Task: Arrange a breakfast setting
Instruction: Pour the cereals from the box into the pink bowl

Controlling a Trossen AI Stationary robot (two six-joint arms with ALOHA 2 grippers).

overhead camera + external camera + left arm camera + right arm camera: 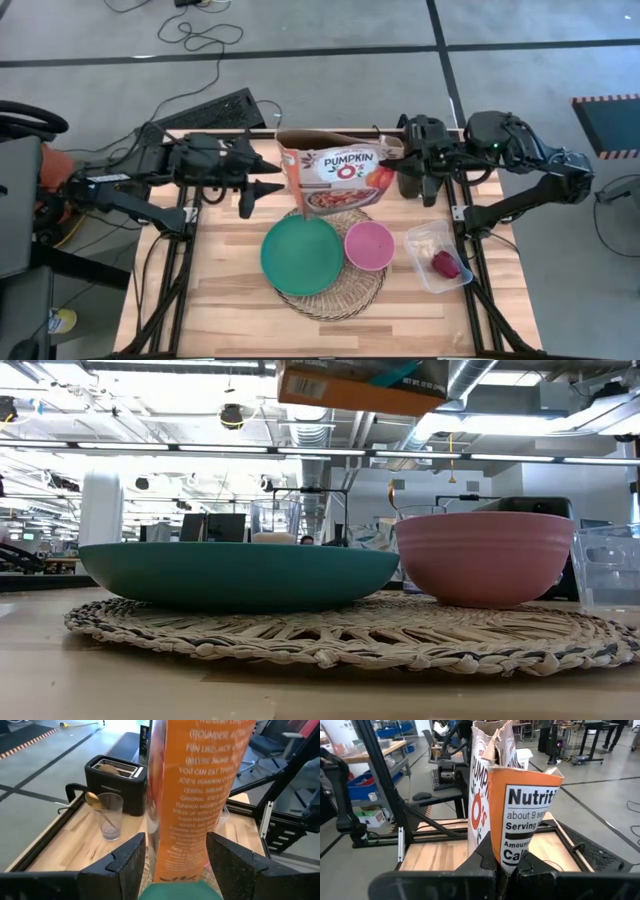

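Note:
The orange-white cereal box (335,172) hangs high over the far middle of the table, its top torn open, with my right gripper (400,172) shut on its right side. My left gripper (270,185) is open at the box's left side, and in its wrist view the fingers (127,865) stand either side of the box's narrow face (195,795). Below, the teal plate (300,255) and the pink bowl (369,245) rest side by side on the woven straw mat (335,295). A glass with the gold spoon (109,815) stands by the toaster. My right gripper pinches the box's narrow nutrition panel (512,852) between its two fingers, the card creased into a ridge there. The fingers come level from the table's right. The box is lifted clear (360,385), tilted with its printed front up. My left gripper: whether its fingers touch the box, I cannot tell.
A black toaster (117,777) stands at the table's far edge. A clear plastic tub (437,258) right of the bowl holds the red fruit (445,264). Bare wood lies along the near edge and the left side.

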